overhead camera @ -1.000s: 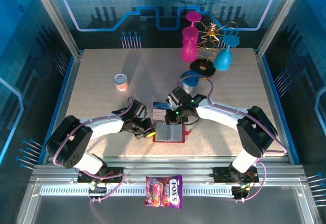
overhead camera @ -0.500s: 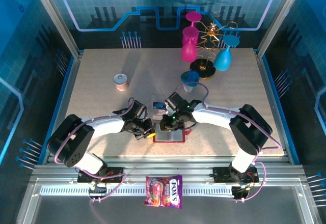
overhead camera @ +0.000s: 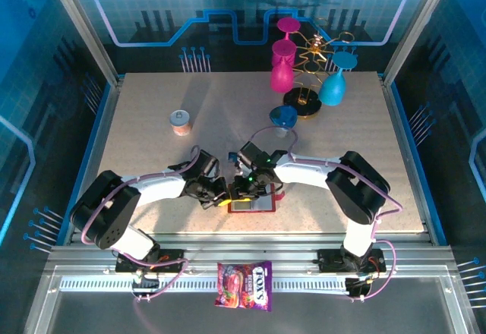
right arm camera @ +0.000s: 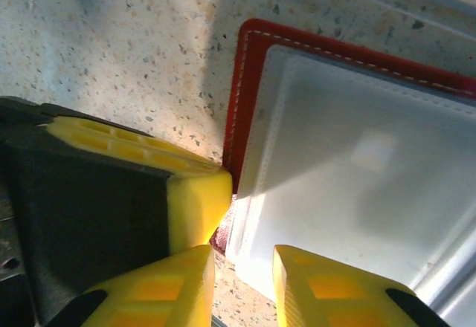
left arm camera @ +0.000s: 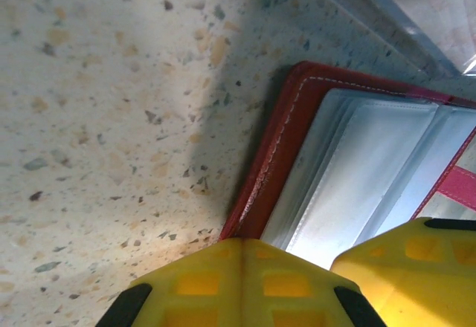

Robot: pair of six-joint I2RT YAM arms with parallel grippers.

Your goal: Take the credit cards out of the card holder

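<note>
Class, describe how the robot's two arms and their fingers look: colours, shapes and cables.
The left arm and right arm have smooth white links between bulky black joints, with a thin purple cable looping along each. The left fingers and right fingers are bright yellow blocks with moulded rectangular recesses and black trim.

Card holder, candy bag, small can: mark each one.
card holder (overhead camera: 258, 201), top external view, grey inner pocket.
candy bag (overhead camera: 244, 285), top external view, middle of wrapper.
small can (overhead camera: 180, 121), top external view, its middle.
</note>
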